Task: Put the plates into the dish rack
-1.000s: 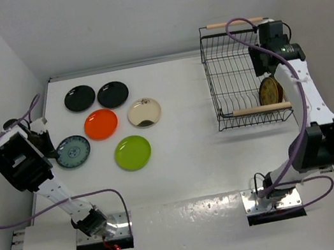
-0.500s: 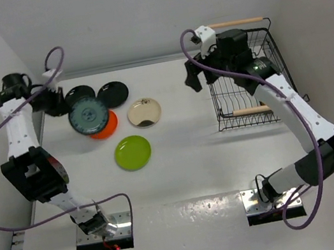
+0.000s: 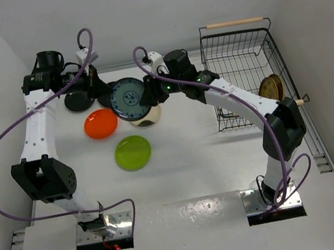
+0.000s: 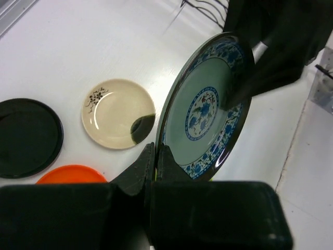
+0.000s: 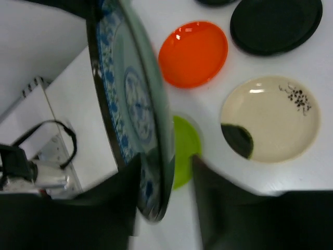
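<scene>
At the left, the blue-patterned plate (image 4: 205, 112) is pinched by its lower rim in the left claw (image 4: 155, 159), which is shut tight on it. The plate is held on edge above the worktop (image 3: 191, 153), so that the far rim is offered free for a second grip. Beneath and beside it, two black plates (image 3: 76, 103), an orange plate (image 3: 101, 123), a green plate (image 3: 133, 152) and a cream plate (image 4: 117, 120) are seen lying flat, all well apart from the dish rack (image 3: 232, 36). The cream one is partly covered by the raised plate and would likely be struck if that plate were dropped. The right claw (image 5: 165, 177) is set astride the opposite rim, its jaws parted with a gap seen on one side, so nothing is gripped by it yet. A hand-over is judged to be under way, since the rack is placed at the far right, probably beyond the left arm's reach. Two brown-gold plates are already stood on edge inside the rack, whose near wall must be cleared.
</scene>
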Available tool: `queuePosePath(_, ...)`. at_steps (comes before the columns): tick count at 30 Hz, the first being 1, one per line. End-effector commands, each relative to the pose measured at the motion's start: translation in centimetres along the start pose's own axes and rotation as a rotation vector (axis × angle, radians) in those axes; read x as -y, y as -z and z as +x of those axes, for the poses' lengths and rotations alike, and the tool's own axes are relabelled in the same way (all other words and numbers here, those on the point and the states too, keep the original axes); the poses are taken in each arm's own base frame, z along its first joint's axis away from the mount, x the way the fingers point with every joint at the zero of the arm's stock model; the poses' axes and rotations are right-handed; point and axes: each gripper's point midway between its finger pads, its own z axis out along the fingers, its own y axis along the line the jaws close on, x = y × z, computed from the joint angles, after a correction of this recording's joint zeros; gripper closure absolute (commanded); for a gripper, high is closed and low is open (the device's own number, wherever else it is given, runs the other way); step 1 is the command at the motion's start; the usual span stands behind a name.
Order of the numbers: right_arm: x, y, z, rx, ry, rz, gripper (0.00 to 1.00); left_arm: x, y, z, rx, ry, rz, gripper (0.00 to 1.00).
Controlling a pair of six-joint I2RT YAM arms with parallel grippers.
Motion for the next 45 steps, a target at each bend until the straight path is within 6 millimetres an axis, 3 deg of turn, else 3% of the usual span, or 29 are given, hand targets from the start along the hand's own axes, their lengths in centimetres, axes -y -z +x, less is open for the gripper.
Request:
queuePosePath(1, -1.3, 0.1, -3.6, 0.128, -0.024, -0.042, 0.71, 2.2, 0.3, -2.2, 0.08, -0.023, 0.089, 1.0)
queuePosePath(3, -1.5, 0.3, -4.2, 0.157, -0.038, -0.045, 1.0, 1.7, 0.3, -1.8, 0.061, -0.014, 0.06, 1.0)
queuePosePath(5, -0.9, 1.3, -4.9, 0.203, -0.048, 0.004, 1.0, 0.8, 0.3, -1.7, 0.046, -0.001, 0.012, 0.99)
queuePosePath(6, -0.5, 1.8, -5.4, 0.229, -0.049, 0.022, 1.0, 0.4, 0.4, -1.6, 0.033, 0.028, -0.019, 0.89)
queuePosePath(7, 0.7, 2.9, -5.9, 0.257, -0.059, 0.079, 1.0, -1.0, 0.6, -1.0, -0.001, 0.044, -0.099, 0.57)
queuePosePath(8, 1.7, 4.0, -6.3, 0.271, -0.057, 0.144, 1.0, -2.1, 0.6, -0.9, -0.008, 0.081, -0.157, 0.41)
queuePosePath(9, 3.0, 5.1, -6.5, 0.271, -0.065, 0.227, 1.0, -3.1, 0.8, -0.7, -0.022, 0.097, -0.218, 0.18)
queuePosePath(10, 3.6, 6.3, -6.9, 0.277, -0.042, 0.276, 1.0, -5.5, 1.9, 0.1, -0.062, 0.121, -0.358, 0.08)
queuePosePath(11, 5.8, 9.2, -9.6, 0.35, -0.036, 0.424, 1.0, -6.9, 2.4, 0.4, -0.069, 0.135, -0.439, 0.01)
queuePosePath(12, 6.6, 10.7, -10.2, 0.36, -0.03, 0.492, 1.0, -8.5, 3.7, 0.8, -0.069, 0.19, -0.534, 0.01)
queuePosePath(13, 8.2, 12.0, -8.0, 0.249, -0.006, 0.579, 1.0, -10.5, 5.5, 1.6, -0.097, 0.216, -0.669, 0.01)
queuePosePath(14, 11.0, 16.1, -10.2, 0.302, -0.011, 0.736, 1.0, -11.7, 6.3, 2.3, -0.11, 0.247, -0.734, 0.01)
queuePosePath(15, 12.1, 17.4, -8.9, 0.239, -0.026, 0.791, 1.0, -13.0, 7.1, 3.1, -0.125, 0.271, -0.791, 0.01)
queuePosePath(17, 16.3, 23.1, -7.0, 0.138, -0.079, 0.985, 1.0, -14.8, 9.4, 4.7, -0.159, 0.317, -0.904, 0.01)
queuePosePath(19, 19.4, 28.4, -5.1, 0.03, -0.08, 1.21, 1.0, -15.4, 9.7, 6.5, -0.189, 0.352, -0.919, 0.01)
queuePosePath(20, 20.1, 29.4, -3.3, -0.067, -0.092, 1.252, 1.0, -15.5, 10.0, 7.2, -0.198, 0.368, -0.925, 0.01)
queuePosePath(21, 22.4, 31.9, -2.2, -0.111, -0.136, 1.341, 1.0, -15.3, 9.5, 8.2, -0.216, 0.386, -0.904, 0.01)
queuePosePath(24, 25.0, 34.4, 1.9, -0.323, -0.2, 1.426, 1.0, -15.3, 9.1, 8.8, -0.211, 0.397, -0.879, 0.01)
queuePosePath(27, 27.2, 35.5, 6.2, -0.517, -0.268, 1.478, 1.0, -15.4, 8.7, 9.6, -0.233, 0.403, -0.869, 0.01)
queuePosePath(30, 28.1, 35.9, 9.0, -0.593, -0.313, 1.471, 1.0, -15.4, 8.7, 9.6, -0.233, 0.403, -0.869, 0.01)
queuePosePath(33, 28.5, 35.0, 10.3, -0.618, -0.326, 1.434, 1.0, -15.2, 8.2, 10.2, -0.242, 0.405, -0.843, 0.01)
queuePosePath(34, 28.9, 35.7, 11.5, -0.642, -0.36, 1.443, 1.0, -15.3, 8.0, 10.5, -0.249, 0.411, -0.839, 0.01)
queuePosePath(40, 29.8, 35.6, 15.6, -0.803, -0.359, 1.461, 1.0, -15.5, 8.5, 11.1, -0.264, 0.414, -0.853, 0.01)
queuePosePath(45, 30.1, 34.7, 17.0, -0.803, -0.365, 1.427, 1.0, -15.5, 8.5, 11.1, -0.264, 0.414, -0.853, 0.01)
